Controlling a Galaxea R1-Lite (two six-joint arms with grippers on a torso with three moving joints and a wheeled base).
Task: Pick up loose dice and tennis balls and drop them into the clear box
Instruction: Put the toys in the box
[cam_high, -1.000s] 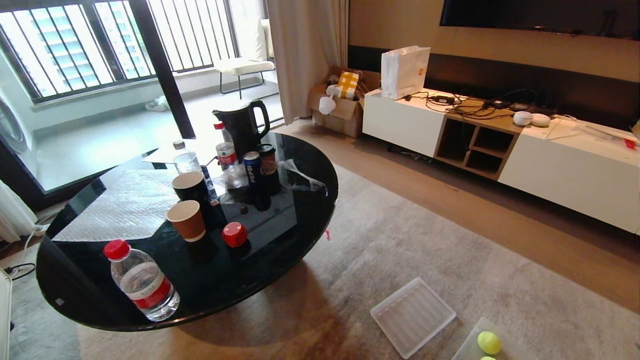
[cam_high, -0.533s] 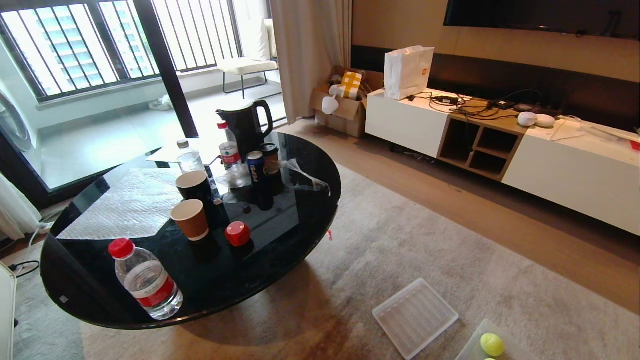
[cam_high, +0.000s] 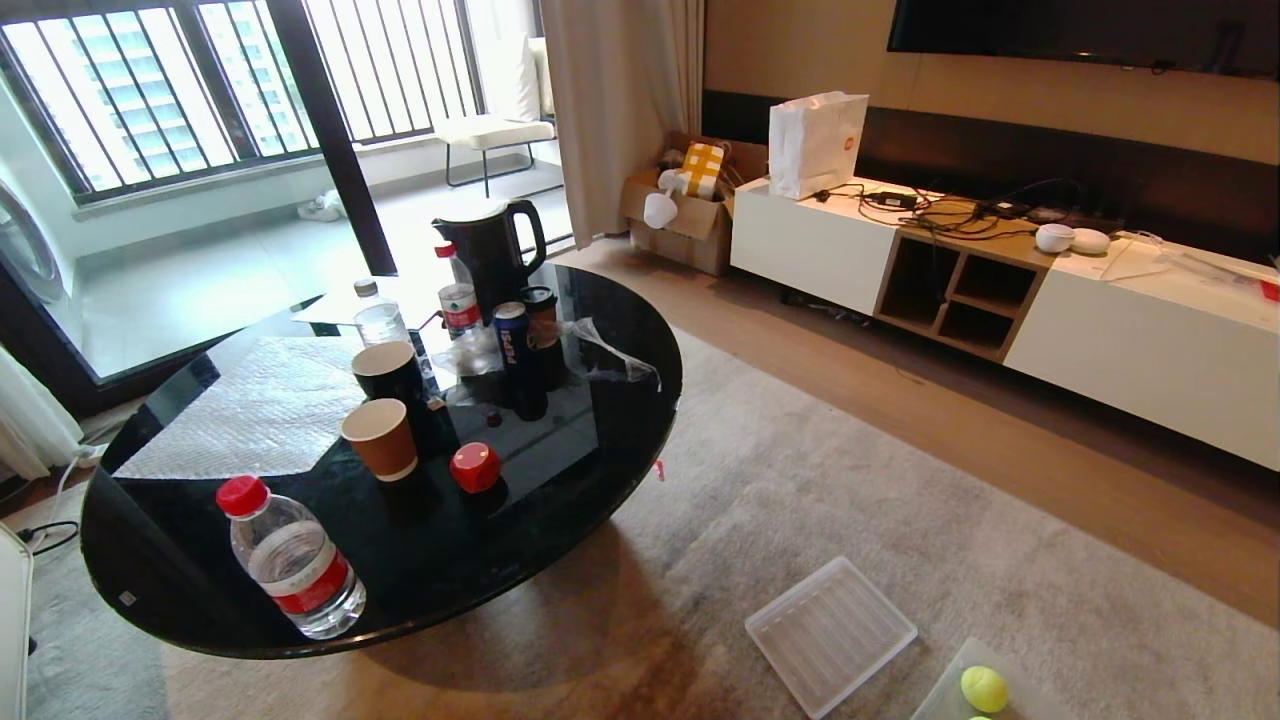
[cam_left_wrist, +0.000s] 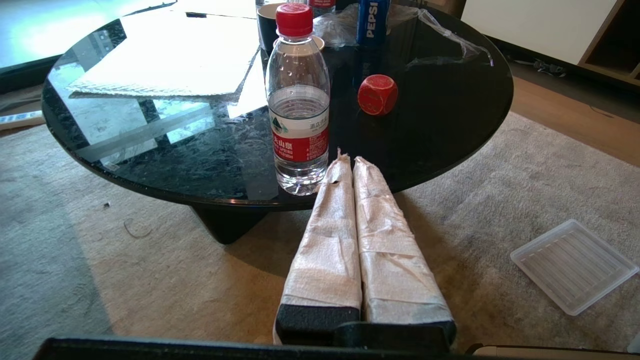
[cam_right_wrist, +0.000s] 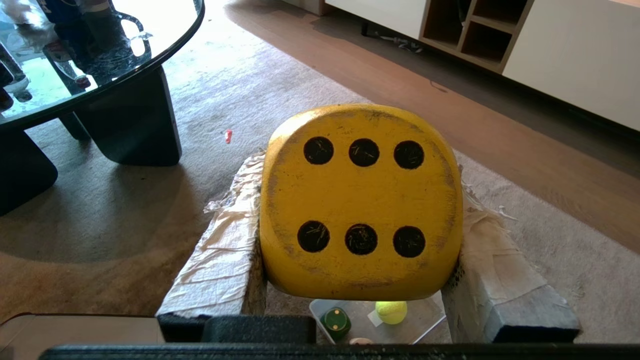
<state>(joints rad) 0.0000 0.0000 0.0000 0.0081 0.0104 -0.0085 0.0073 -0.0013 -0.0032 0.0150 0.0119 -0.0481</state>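
The yellow die (cam_right_wrist: 359, 200) is clamped between the cloth-wrapped fingers (cam_right_wrist: 220, 265) of the right gripper (cam_right_wrist: 357, 240), its six-pip face turned toward the wrist camera. Beneath it, the clear box (cam_right_wrist: 425, 320) is seen on the carpet (cam_high: 850, 480), with a dark green die (cam_right_wrist: 335, 321) and a tennis ball (cam_right_wrist: 391, 312) inside; in the head view only a corner of that box (cam_high: 940, 695) shows at the picture's lower edge, with the ball (cam_high: 984, 689) in it. The flat ribbed lid (cam_high: 830, 634) lies on the carpet just beside the box.

The left gripper (cam_left_wrist: 350, 162) is held with its wrapped fingers pressed together, empty, short of the near edge of the round black table (cam_high: 200, 600). A water bottle (cam_high: 290, 560) with a red cap stands at that near edge. Farther in, the red die (cam_high: 474, 467) rests on the tabletop, with a brown paper cup (cam_high: 380, 440) just beside it and a dark cup (cam_high: 383, 372) behind. A Pepsi can (cam_high: 510, 335), smaller bottles and a black kettle (cam_high: 490, 250) are grouped toward the far edge. A white TV cabinet (cam_high: 1100, 340) stands beyond the carpet.
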